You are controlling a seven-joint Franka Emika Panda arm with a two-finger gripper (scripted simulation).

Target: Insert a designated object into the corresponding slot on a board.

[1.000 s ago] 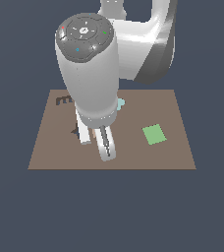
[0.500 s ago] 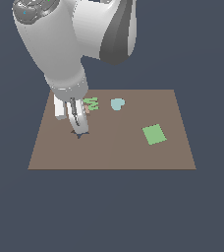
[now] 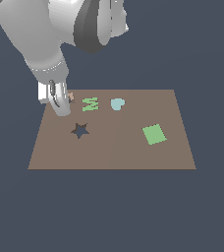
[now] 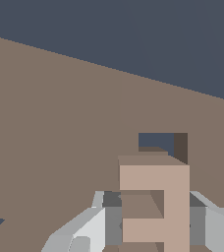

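In the exterior view, the gripper (image 3: 61, 106) hangs over the board (image 3: 114, 152) near its 10 o'clock corner, the star hole (image 3: 79, 130) close by. In the wrist view, the fingers (image 4: 92, 224) pinch the tan E (image 4: 155, 204), with the slot (image 4: 163, 144) just beyond it.

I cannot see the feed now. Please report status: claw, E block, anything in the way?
Claw shut on tan E block. Block at slot on board, not seated. Nothing blocking.

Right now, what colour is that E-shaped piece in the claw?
Tan-beige: the E-shaped piece shows best in the wrist view.
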